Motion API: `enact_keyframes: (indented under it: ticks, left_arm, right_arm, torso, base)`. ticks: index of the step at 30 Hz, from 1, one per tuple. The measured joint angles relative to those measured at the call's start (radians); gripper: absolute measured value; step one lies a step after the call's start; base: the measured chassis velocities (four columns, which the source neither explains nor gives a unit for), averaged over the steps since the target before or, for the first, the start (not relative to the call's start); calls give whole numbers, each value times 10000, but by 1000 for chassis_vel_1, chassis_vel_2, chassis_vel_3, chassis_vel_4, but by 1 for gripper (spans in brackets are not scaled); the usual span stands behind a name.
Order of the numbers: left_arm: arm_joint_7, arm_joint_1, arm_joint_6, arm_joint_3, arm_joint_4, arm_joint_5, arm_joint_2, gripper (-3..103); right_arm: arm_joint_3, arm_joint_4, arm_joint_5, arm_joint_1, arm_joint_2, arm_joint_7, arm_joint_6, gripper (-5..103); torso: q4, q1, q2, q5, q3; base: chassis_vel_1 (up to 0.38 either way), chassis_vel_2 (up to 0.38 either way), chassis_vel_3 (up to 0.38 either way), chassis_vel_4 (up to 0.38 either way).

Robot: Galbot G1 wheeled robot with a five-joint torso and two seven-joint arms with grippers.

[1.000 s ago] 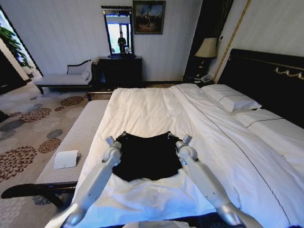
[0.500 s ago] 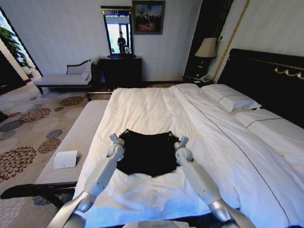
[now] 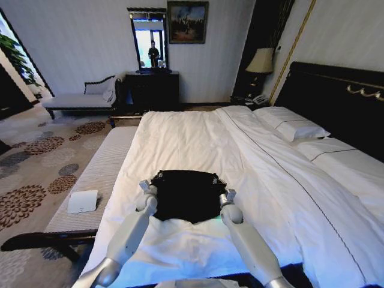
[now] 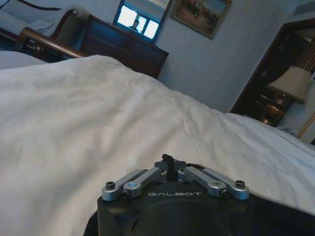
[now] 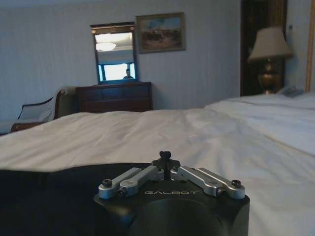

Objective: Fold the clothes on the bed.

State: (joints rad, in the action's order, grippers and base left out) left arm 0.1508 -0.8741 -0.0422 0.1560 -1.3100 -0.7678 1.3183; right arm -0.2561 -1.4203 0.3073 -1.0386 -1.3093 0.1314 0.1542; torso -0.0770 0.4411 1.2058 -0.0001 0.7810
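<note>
The clothes point(image 3: 186, 195), a black T-shirt, hang spread between my two grippers over the near part of the bed point(image 3: 198, 138), whose white duvet is smooth around them. My left gripper point(image 3: 145, 185) sits at the shirt's left edge and my right gripper point(image 3: 228, 194) at its right edge, both low over the duvet. In the left wrist view the left gripper point(image 4: 168, 160) is pinched shut, with black cloth point(image 4: 285, 216) beside it. The right gripper point(image 5: 165, 157) is likewise pinched shut next to the dark fabric point(image 5: 44, 196). The lettering on both grippers is visible.
A grey bench point(image 3: 99, 174) runs along the bed's left side with a white folded item point(image 3: 83, 201) on it. Pillows point(image 3: 291, 126) and the dark headboard point(image 3: 336, 102) are at the right. A dresser point(image 3: 152, 90), lamp point(image 3: 261, 61) and chaise point(image 3: 78, 99) stand by the far wall.
Both grippers have moved down, still holding the shirt's far corners. The shirt's far corners have come down, so it looks shorter and rounder.
</note>
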Motion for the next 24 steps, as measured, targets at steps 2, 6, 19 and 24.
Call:
enact_keyframes:
  ticks: [2,6,19,24]
  left_arm:
    - [23,-321,-70,-71,-288,125,-152,4]
    - [35,-710,-203,-75,-549,372,-377,4]
    - [174,-2073,-215,353,-1648,589,-983,4]
    - [176,-2518,-225,505,-2042,541,-1202,4]
  right_arm:
    - [-87,-113,-583,-360,1,-178,194,1]
    - [-200,-273,-1025,-841,-27,-279,382,1]
    - [-544,-1181,-1772,-2585,-146,-320,750,1]
    - [-861,-1719,-1805,-3224,-172,-313,849,1]
  torso:
    - [-1,0,1,0,0]
    - [-1,-2,1,0,-1]
    - [0,0,1,0,0]
    - [0,1,2,1,0]
  base:
    - [0,0,0,0]
    - [0,0,0,0]
    - [0,0,0,0]
    - [0,0,0,0]
